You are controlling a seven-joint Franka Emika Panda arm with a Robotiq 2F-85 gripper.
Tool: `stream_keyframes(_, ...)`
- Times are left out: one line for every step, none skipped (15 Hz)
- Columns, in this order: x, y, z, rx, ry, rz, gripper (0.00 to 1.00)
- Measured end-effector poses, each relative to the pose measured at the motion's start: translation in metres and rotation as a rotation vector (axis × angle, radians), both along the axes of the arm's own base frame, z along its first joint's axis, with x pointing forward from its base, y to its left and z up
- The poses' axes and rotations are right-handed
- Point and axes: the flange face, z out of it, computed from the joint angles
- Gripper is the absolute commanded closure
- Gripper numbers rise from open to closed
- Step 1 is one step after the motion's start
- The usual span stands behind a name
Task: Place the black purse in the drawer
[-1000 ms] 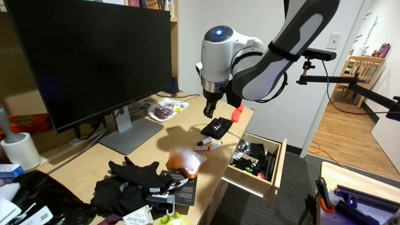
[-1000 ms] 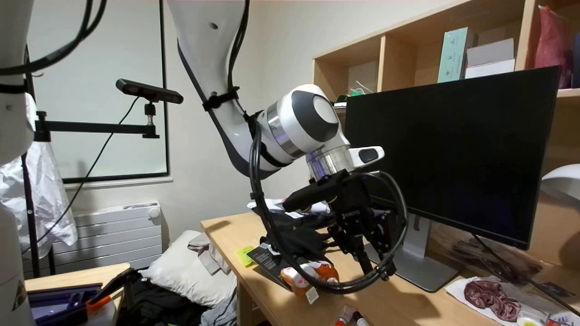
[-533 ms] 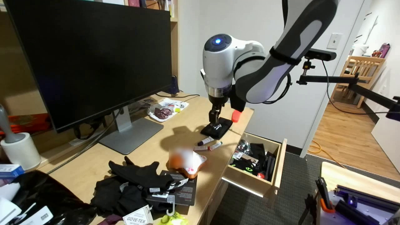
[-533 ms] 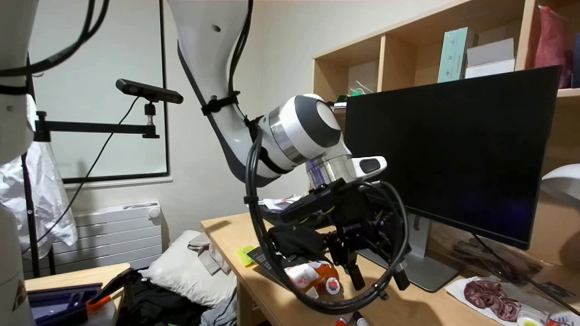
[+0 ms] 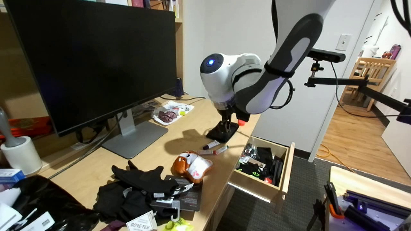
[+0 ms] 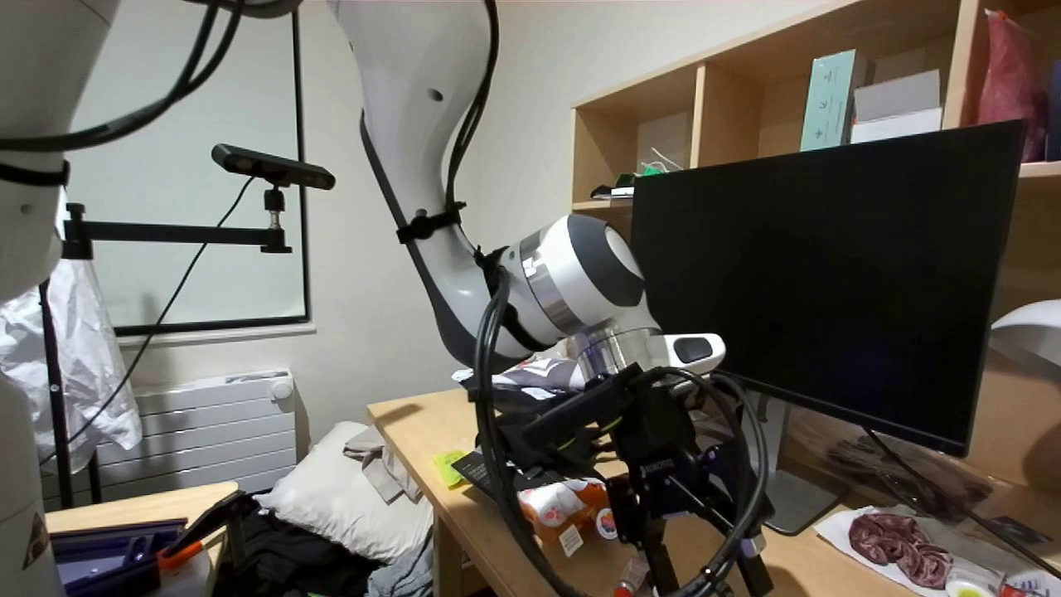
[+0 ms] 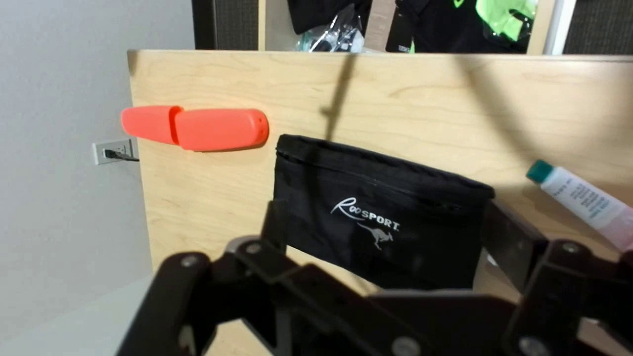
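The black purse [image 7: 381,207] lies flat on the desk, its white lettering and kangaroo facing up in the wrist view. My gripper [image 7: 390,225] is open wide just above it, with one finger [image 7: 514,242] by each short end of the purse; contact cannot be made out. In an exterior view the gripper [image 5: 226,126] points down over the purse [image 5: 213,133] and partly covers it. The gripper [image 6: 707,572] shows spread fingers in an exterior view where the purse is out of view. Below the desk's edge, the drawer [image 5: 288,170] is pulled out, with black items and packets inside.
A red-orange case [image 7: 222,129] lies beside the purse. Small tubes [image 5: 221,149] and a plush toy [image 5: 194,165] sit nearer the desk's front. A large monitor [image 5: 106,64] stands behind. Black cloth [image 5: 135,189] is heaped on the desk.
My gripper has come down to the purse, and its fingers have spread wider. The purse, drawer and desk items have stayed in place.
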Motion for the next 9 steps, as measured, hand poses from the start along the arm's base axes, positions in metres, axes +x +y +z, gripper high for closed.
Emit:
stream_keyframes(0.001,-0.002,-0.005,-0.02,0.03,0.026,0.0)
stream_keyframes(0.002,-0.003,-0.011,-0.039,0.064,0.059,0.0)
stream_keyframes(0.003,-0.005,-0.017,-0.057,0.094,0.09,0.0)
stream_keyframes(0.005,-0.006,-0.022,-0.077,0.125,0.126,0.0)
stream_keyframes(0.006,-0.006,-0.026,-0.094,0.153,0.162,0.0)
stream_keyframes(0.007,-0.006,-0.031,-0.11,0.18,0.201,0.0)
stream_keyframes(0.007,-0.006,-0.035,-0.125,0.208,0.241,0.0)
stream_keyframes(0.007,-0.005,-0.039,-0.137,0.236,0.281,0.0)
stream_keyframes(0.006,-0.004,-0.044,-0.148,0.266,0.321,0.0)
